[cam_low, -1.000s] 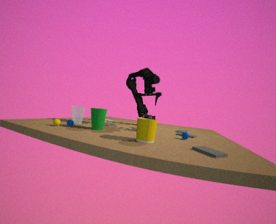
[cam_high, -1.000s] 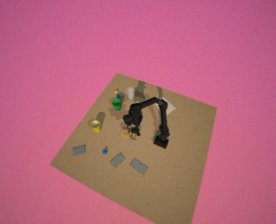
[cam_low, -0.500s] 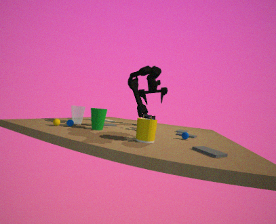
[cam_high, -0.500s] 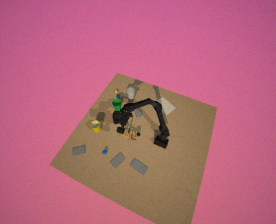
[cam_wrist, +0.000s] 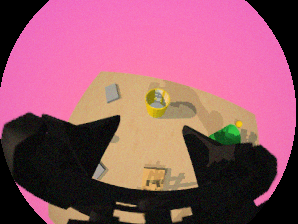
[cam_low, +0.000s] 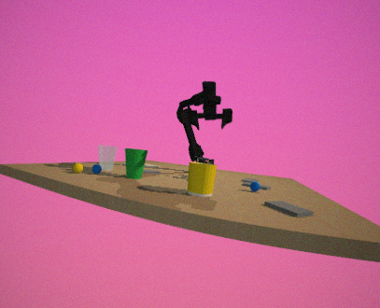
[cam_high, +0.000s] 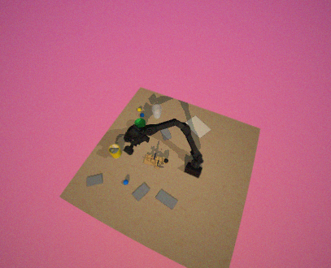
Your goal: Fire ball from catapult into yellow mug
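Top view: beside the catapult point(cam_high: 153, 161) point(cam_wrist: 154, 178), on the side of the yellow mug point(cam_high: 115, 151) point(cam_low: 202, 179) point(cam_wrist: 157, 104), the gripper point(cam_high: 137, 146) point(cam_low: 211, 118) point(cam_wrist: 152, 123) is held wide and empty; whether the ball has been loaded or fired cannot be told.

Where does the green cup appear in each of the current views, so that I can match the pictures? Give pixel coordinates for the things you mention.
Top: the green cup point(cam_high: 140, 123) point(cam_low: 135, 164) point(cam_wrist: 227, 134) is left of centre, beside the arm's raised end.
Exterior: left of centre, in front of the translucent cup point(cam_high: 156, 110) point(cam_low: 106, 158).
Wrist: at the right, partly hidden.
Shared landmark: the yellow mug point(cam_high: 115, 151) point(cam_low: 202, 179) point(cam_wrist: 157, 104).
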